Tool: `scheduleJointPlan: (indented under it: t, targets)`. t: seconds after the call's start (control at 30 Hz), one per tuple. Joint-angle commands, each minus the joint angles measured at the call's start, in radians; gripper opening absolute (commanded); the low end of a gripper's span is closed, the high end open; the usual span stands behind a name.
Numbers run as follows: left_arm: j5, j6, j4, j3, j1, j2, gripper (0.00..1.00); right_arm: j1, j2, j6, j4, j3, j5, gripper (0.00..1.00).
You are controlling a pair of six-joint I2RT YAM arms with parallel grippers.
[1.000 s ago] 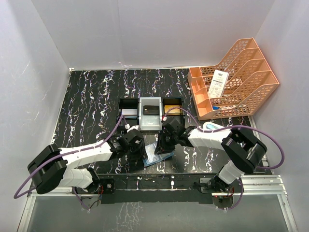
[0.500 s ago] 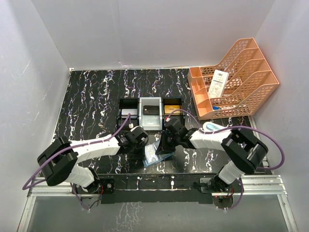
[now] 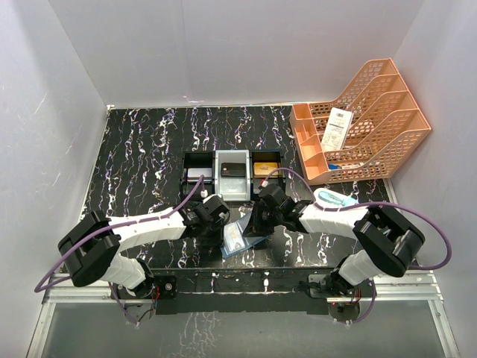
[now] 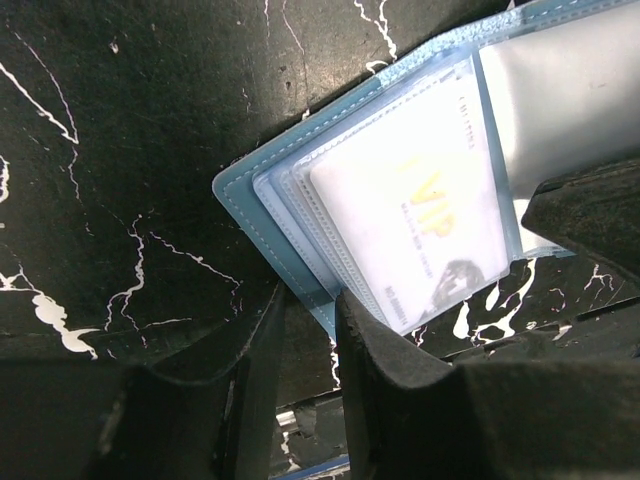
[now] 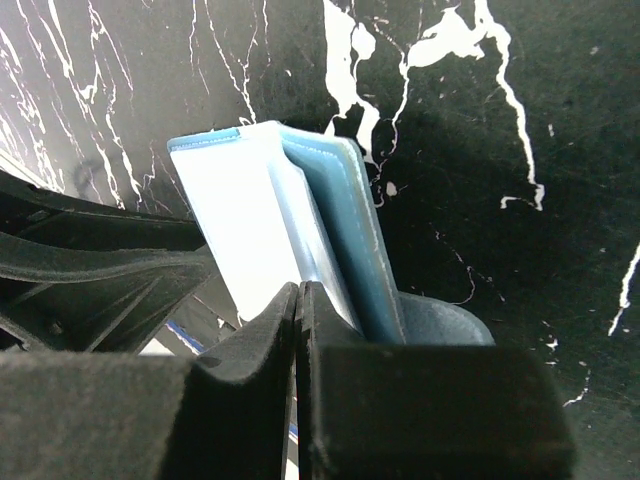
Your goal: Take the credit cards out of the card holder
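— Where's the holder (image 3: 240, 239)?
— Near the table's (image 3: 149, 149) front edge, between both hands. Left hand (image 4: 308, 305) is narrow, clamping its blue edge; right hand (image 5: 298, 300) pinches a pale inner leaf. One card (image 4: 420, 215) sits pocketed.

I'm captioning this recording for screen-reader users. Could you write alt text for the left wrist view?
An open teal-blue card holder shows a pale card with gold VIP lettering in a clear pocket, above a black marble-patterned table. The left gripper grips the holder's bottom edge.
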Motion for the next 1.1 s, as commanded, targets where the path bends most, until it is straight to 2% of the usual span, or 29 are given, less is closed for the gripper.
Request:
scheduleJointPlan:
  t: [0.0,0.07,0.2,0.43,0.53,0.67,0.77,0.87,1.07]
  targets:
    - [-0.074,0.048,-0.071,0.003,0.003,0.006,0.26,-0.010,-0.022,-0.013,0.021,-0.003,-0.003,0.00]
    - [-0.077,0.052,-0.071,0.006,0.002,0.000,0.26,-0.010,-0.008,-0.023,0.015,0.007,-0.018,0.03]
    - [-0.078,0.051,-0.066,0.011,0.002,-0.022,0.27,-0.006,-0.005,-0.065,-0.005,0.036,-0.029,0.17]
    - [-0.129,0.041,-0.087,0.021,0.010,-0.062,0.27,0.030,-0.018,-0.161,-0.173,0.164,0.115,0.42]
    - [-0.131,0.028,-0.086,0.010,0.028,-0.102,0.30,0.071,-0.008,-0.178,-0.224,0.211,0.209,0.54]
    - [-0.119,0.013,-0.094,-0.024,0.084,-0.209,0.37,0.121,0.000,-0.190,-0.274,0.263,0.314,0.62]
    - [-0.055,0.025,-0.102,-0.062,0.191,-0.295,0.40,0.154,0.006,-0.217,-0.270,0.286,0.337,0.63]
    - [0.006,0.044,-0.106,-0.096,0.292,-0.340,0.40,0.181,0.050,-0.252,-0.287,0.321,0.348,0.56]
    - [0.059,0.050,-0.124,-0.119,0.391,-0.365,0.41,0.255,0.163,-0.284,-0.366,0.419,0.445,0.63]
